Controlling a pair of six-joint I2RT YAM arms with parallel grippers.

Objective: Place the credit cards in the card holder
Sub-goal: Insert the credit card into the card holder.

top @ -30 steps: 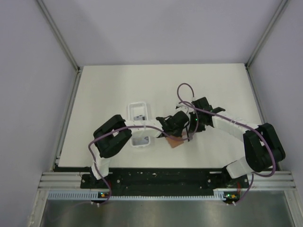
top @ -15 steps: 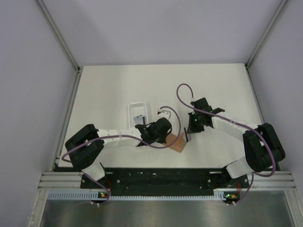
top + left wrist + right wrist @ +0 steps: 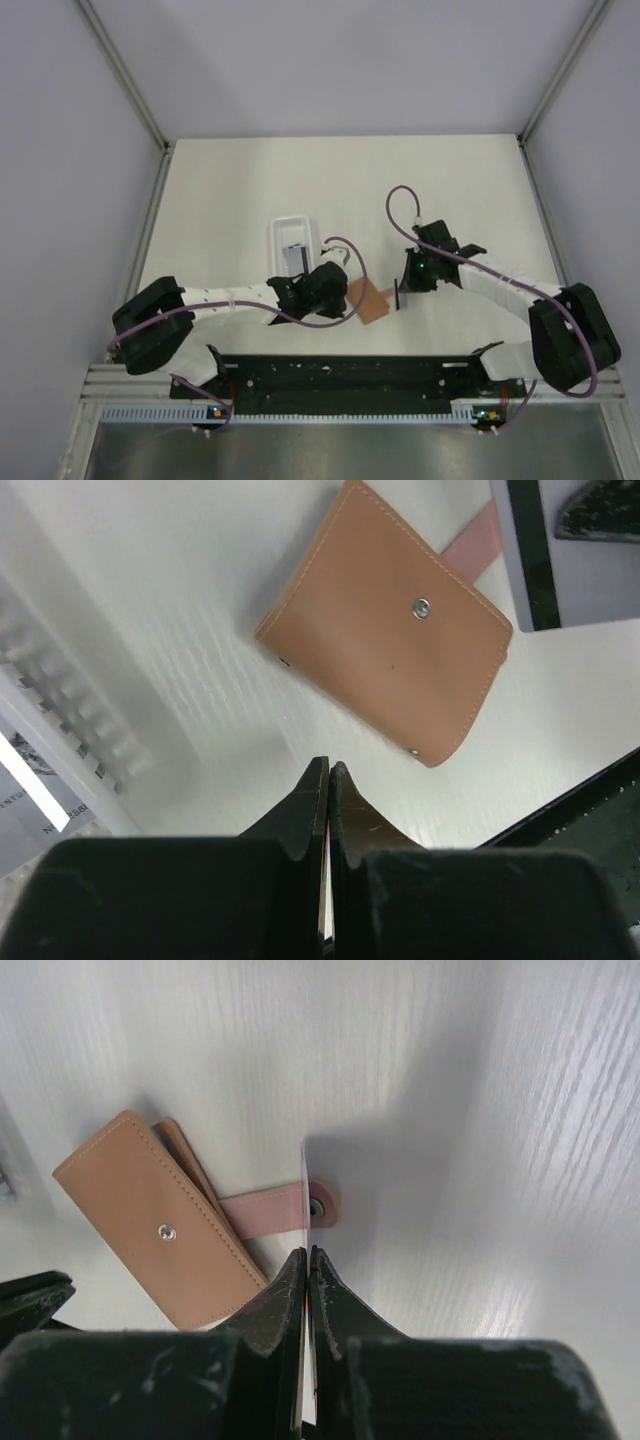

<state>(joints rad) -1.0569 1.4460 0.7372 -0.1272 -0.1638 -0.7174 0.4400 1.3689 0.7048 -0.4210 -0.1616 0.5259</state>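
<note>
I read right pincer point(image 3: 308, 1252) clamped on a credit card point(image 3: 303, 1195), edge-on, frame centre. Left pincer point(image 3: 328, 766) fully closed, nothing visible in it. Card holder point(image 3: 385, 630) folded on the counter point(image 3: 180, 710).

Bright, even overhead light fills every view; soft grey shadows cross the white table point(image 3: 230, 180), and the left gripper point(image 3: 328, 770) looks blurred.

I read card holder point(image 3: 368, 300) flat on tabletop point(image 3: 230, 190), lower centre of frame | tray point(image 3: 291, 232) up-left of it, apart | left gripper point(image 3: 328, 770) just left | right gripper point(image 3: 307, 1253) just right, credit card point(image 3: 303, 1185) edge-on in its jaws
</note>
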